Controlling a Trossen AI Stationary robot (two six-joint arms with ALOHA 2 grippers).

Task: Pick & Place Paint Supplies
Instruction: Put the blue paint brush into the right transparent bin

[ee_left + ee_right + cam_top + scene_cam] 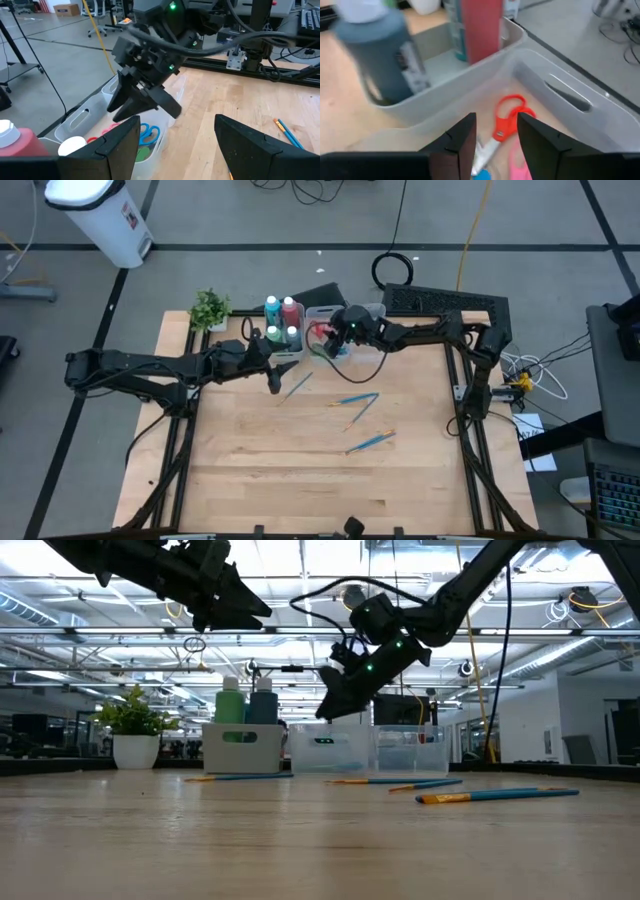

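Honestly, no writing can be read anywhere: the grey bottle (387,55) carries a pale label, but its text is blurred.

A pale wood bench (300,470) on a dark frame stands on a grey floor marked with dark lines; a white bin (100,215) sits toward eleven o'clock of the high view. Beyond the bench, the low view shows a wide hall with ceiling lights.

At the bench's twelve o'clock edge stand three clear tubs. The bottle tub (283,340) holds four bottles (280,320), with a plant (209,308) at its nine o'clock. The middle tub (560,95) holds red scissors (507,117), plus blue scissors (148,134) and a pink pair. Brushes (360,402) lie loose mid-bench, the leftmost just in front of the tubs.

The right arm reaches in from three o'clock, its pincer (495,137) tilted down above the middle tub, fingers parted and holding nothing, the red scissors lying between them below. The left arm stretches from nine o'clock; its pincer (175,145) hangs above the bench just beside the bottle tub, spread and empty.
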